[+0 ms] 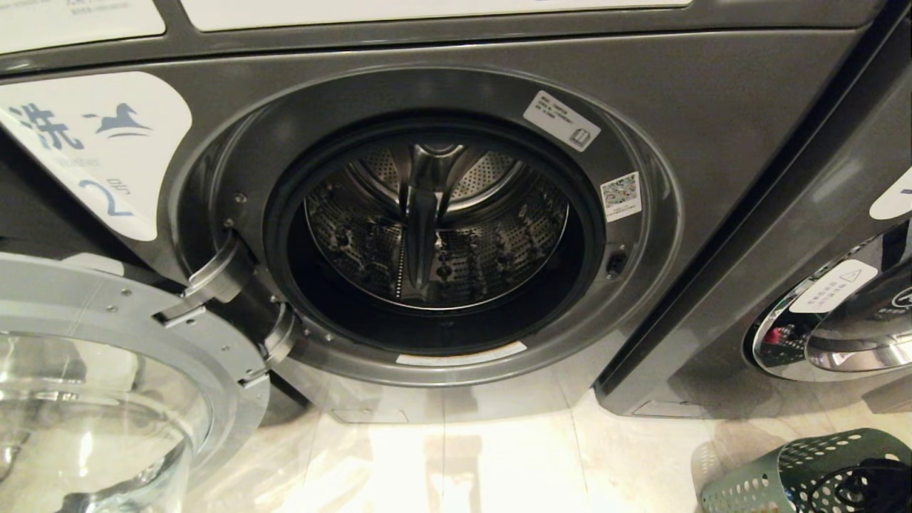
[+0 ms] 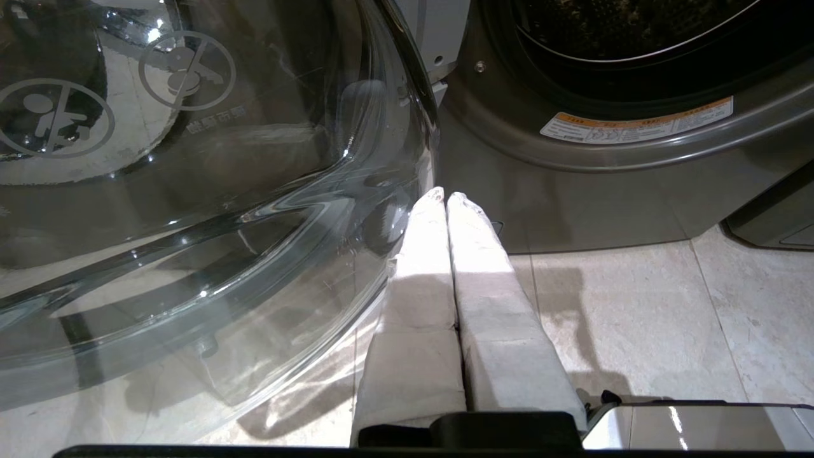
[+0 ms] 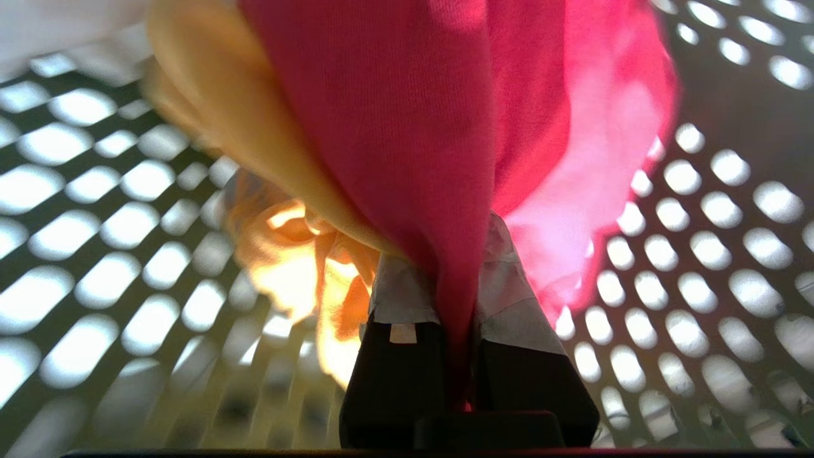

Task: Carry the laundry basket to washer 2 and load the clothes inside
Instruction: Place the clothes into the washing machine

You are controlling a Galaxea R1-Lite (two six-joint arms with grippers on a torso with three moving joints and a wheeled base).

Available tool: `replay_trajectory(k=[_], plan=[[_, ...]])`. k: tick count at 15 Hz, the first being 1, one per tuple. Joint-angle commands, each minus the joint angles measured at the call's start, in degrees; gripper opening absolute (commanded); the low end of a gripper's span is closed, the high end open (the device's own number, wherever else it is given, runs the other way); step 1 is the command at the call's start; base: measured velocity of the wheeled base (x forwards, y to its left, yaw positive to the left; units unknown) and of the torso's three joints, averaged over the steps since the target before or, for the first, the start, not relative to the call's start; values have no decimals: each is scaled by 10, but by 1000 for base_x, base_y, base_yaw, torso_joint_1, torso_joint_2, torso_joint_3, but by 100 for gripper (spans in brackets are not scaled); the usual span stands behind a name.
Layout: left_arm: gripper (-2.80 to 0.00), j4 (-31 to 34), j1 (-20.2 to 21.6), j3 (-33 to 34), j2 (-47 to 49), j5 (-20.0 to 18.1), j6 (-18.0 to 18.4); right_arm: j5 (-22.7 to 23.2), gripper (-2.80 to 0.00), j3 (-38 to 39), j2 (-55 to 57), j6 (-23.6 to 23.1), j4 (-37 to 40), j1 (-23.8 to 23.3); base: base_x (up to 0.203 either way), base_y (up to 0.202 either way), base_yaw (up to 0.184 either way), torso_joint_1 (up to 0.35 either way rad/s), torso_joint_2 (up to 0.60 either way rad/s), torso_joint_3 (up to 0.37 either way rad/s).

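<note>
Washer 2 (image 1: 712,128) fills the head view, its white label (image 1: 107,142) showing a blue 2 and a horse. Its door (image 1: 107,399) is swung open to the left and the drum (image 1: 434,228) holds nothing. The dark green laundry basket (image 1: 784,474) stands on the floor at the lower right. Inside the basket (image 3: 718,108), my right gripper (image 3: 453,280) is shut on the pink-red garment (image 3: 394,114) of the clothes. A yellow-orange garment (image 3: 280,254) hangs beside it and a white one (image 3: 57,25) shows at the edge. My left gripper (image 2: 445,198) is shut on nothing, low by the door glass (image 2: 191,222).
A like grey washer (image 1: 841,335) with a chrome-ringed door stands to the right, close behind the basket. Pale floor tiles (image 1: 499,463) lie in front of washer 2. The open door sticks out over the floor on the left.
</note>
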State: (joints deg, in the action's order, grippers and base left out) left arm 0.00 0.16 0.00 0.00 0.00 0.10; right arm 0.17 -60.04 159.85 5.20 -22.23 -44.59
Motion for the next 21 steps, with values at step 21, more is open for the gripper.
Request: replay_trajectory(k=[21], plan=[[-280,0,0,1,0,0,0,-95,-280,43,-1143,-100,426,66,0,0,0,0,0,0]])
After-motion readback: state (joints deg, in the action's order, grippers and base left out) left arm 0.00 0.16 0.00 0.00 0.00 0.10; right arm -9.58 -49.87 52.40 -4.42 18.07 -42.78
